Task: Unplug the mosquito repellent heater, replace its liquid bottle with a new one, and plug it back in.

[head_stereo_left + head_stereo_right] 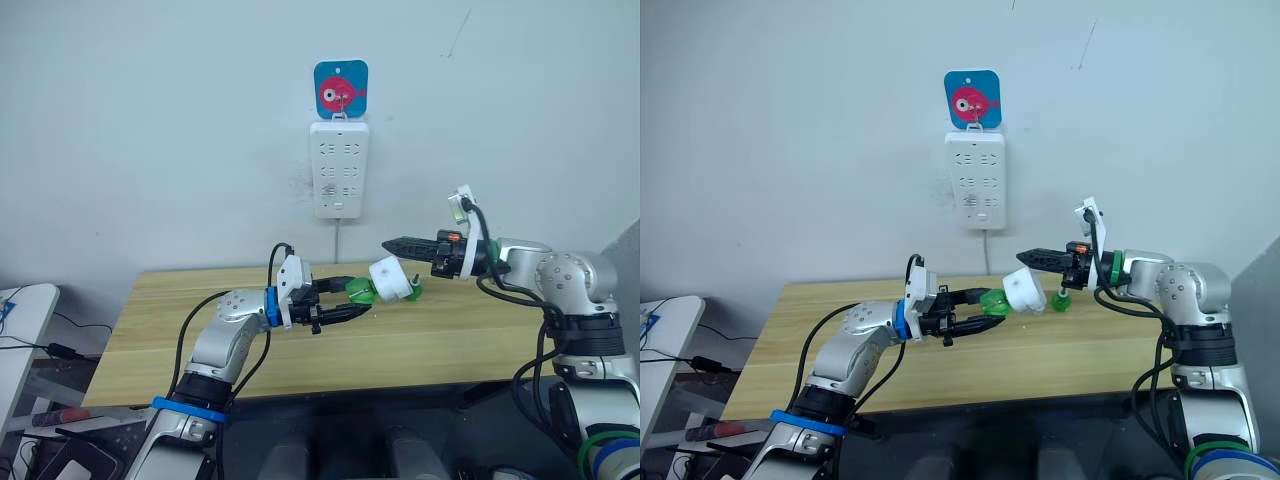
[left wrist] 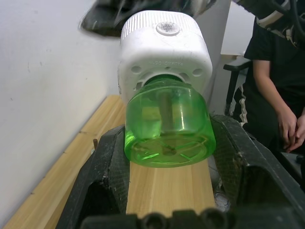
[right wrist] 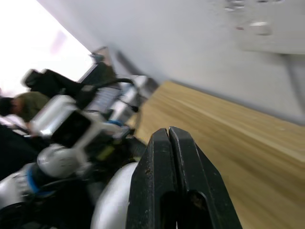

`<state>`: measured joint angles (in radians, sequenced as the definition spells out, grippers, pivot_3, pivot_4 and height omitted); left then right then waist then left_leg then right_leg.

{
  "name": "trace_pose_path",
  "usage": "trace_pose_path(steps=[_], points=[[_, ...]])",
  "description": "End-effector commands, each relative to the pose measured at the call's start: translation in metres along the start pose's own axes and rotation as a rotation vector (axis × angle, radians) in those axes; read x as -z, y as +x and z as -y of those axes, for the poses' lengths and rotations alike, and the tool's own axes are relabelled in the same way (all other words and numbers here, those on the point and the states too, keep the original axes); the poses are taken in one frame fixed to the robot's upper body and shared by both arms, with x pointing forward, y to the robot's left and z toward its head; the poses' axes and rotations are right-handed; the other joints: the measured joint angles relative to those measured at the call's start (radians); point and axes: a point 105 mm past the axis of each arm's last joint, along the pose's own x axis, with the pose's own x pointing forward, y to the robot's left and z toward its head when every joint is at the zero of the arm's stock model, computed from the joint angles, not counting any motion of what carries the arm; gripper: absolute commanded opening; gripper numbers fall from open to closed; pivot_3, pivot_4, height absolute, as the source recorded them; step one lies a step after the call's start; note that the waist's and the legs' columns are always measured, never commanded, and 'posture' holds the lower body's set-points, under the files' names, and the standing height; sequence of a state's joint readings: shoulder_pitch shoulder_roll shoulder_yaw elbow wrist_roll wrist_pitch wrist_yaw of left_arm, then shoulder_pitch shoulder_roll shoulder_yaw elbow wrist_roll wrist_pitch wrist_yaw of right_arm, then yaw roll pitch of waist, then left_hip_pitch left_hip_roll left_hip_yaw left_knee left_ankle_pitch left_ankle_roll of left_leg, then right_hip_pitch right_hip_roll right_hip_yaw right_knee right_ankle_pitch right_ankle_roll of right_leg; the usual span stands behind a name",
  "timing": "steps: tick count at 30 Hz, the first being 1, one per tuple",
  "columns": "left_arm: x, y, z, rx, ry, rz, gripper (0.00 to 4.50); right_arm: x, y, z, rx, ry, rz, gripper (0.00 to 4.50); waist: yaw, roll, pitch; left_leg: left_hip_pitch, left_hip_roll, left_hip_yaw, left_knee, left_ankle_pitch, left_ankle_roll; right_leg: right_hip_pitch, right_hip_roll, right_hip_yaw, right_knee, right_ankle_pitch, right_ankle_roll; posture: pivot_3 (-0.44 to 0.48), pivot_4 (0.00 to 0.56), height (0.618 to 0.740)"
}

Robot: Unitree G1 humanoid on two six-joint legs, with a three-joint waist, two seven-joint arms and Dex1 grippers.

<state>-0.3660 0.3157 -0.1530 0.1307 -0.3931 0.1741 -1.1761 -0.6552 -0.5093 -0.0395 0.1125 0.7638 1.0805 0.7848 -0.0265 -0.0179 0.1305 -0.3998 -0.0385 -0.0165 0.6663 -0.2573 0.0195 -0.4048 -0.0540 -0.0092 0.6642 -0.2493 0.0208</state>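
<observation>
While the left gripper point(image 1: 345, 301) reaches in from the lower left of the head views, its two black fingers point(image 2: 107, 167) sit on either side of the green bottle point(image 1: 358, 291), pressed against its sides, so it is grasping the bottle. That bottle is screwed into the mosquito repellent heater point(image 1: 390, 278), a small white rounded body held in the air near the middle of the frame, above the wooden table point(image 1: 440, 340) and not touching it. In the left wrist view the heater point(image 2: 164, 52) fills the upper middle of the picture, with the translucent bottle point(image 2: 167, 124) hanging from its socket toward the camera.

From the right side of the frame the right gripper point(image 1: 392, 244) comes in level, with its fingers pressed flat together and nothing between them; its tip lies just above the heater's top. In the right wrist view those fingers point(image 3: 178, 191) rise as one dark wedge from the bottom centre, and the heater's white curve shows just beside them at the lower left.

A second small green object point(image 1: 1061, 299) lies on the table just right of the heater.

On the wall in the upper middle hangs a white power strip point(image 1: 339, 168) beneath a blue card with a pink fish point(image 1: 341, 89). A person in dark clothes point(image 2: 271, 81) sits at the right edge of the left wrist view
</observation>
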Motion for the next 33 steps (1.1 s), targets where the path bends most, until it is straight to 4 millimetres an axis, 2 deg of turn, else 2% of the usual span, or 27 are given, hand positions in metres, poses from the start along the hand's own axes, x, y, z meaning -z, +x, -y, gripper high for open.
trace_pose_path(steps=[1, 5, 6, 10, 12, 18, 27, 33], points=[[-0.014, 0.005, 0.008, 0.054, 0.033, 0.040, 2.24, 0.007, -0.002, 0.028, 0.141, -0.061, -0.026, 0.03, 0.000, 0.000, 0.000, 0.000, 0.000, 0.000, 0.000, 0.000, 0.000, 0.000, 0.000, 0.000, 0.000, 0.000, 0.000, -0.037, 0.099, 0.740], [-0.014, 0.005, 0.005, 0.037, 0.034, 0.040, 2.24, 0.037, -0.004, 0.036, 0.158, -0.087, -0.120, 0.03, 0.000, 0.000, 0.000, 0.000, 0.000, 0.000, 0.000, 0.000, 0.000, 0.000, 0.000, 0.000, 0.000, 0.000, 0.000, -0.037, 0.102, 0.740], [-0.015, 0.005, 0.004, 0.031, 0.035, 0.039, 2.24, 0.042, -0.005, 0.031, 0.126, -0.083, -0.134, 0.03, 0.000, 0.000, 0.000, 0.000, 0.000, 0.000, 0.000, 0.000, 0.000, 0.000, 0.000, 0.000, 0.000, 0.000, 0.000, -0.035, 0.103, 0.740], [-0.013, 0.001, 0.000, 0.006, 0.045, 0.021, 2.24, 0.049, -0.017, -0.015, -0.112, -0.023, -0.147, 0.03, 0.000, 0.000, 0.000, 0.000, 0.000, 0.000, 0.000, 0.000, 0.000, 0.000, 0.000, 0.000, 0.000, 0.000, 0.000, -0.035, 0.106, 0.740], [-0.011, -0.001, -0.002, -0.004, 0.046, 0.010, 2.24, 0.048, -0.024, -0.027, -0.162, -0.004, -0.141, 0.03, 0.000, 0.000, 0.000, 0.000, 0.000, -0.001, 0.000, 0.000, 0.000, 0.000, 0.000, 0.000, 0.000, 0.000, 0.000, -0.038, 0.109, 0.740], [-0.006, -0.002, -0.003, -0.003, 0.042, -0.012, 2.24, 0.043, -0.034, -0.046, -0.226, 0.028, -0.120, 0.03, -0.001, 0.000, 0.000, 0.000, 0.000, -0.001, 0.000, 0.000, 0.000, 0.000, 0.000, -0.001, -0.001, 0.000, 0.000, -0.049, 0.112, 0.740], [-0.003, 0.000, 0.002, 0.032, 0.041, -0.030, 2.24, 0.012, -0.020, -0.064, -0.301, 0.025, -0.028, 0.03, -0.002, 0.000, 0.000, 0.000, 0.000, -0.001, 0.000, 0.000, 0.000, 0.000, 0.000, 0.000, 0.000, 0.000, 0.000, -0.051, 0.108, 0.740], [-0.002, 0.001, 0.006, 0.044, 0.038, -0.029, 2.24, -0.001, -0.007, -0.057, -0.263, -0.001, 0.001, 0.03, -0.001, 0.000, 0.000, 0.000, 0.000, -0.001, 0.000, 0.000, 0.000, 0.000, 0.000, -0.001, -0.001, 0.000, 0.000, -0.049, 0.107, 0.740]])
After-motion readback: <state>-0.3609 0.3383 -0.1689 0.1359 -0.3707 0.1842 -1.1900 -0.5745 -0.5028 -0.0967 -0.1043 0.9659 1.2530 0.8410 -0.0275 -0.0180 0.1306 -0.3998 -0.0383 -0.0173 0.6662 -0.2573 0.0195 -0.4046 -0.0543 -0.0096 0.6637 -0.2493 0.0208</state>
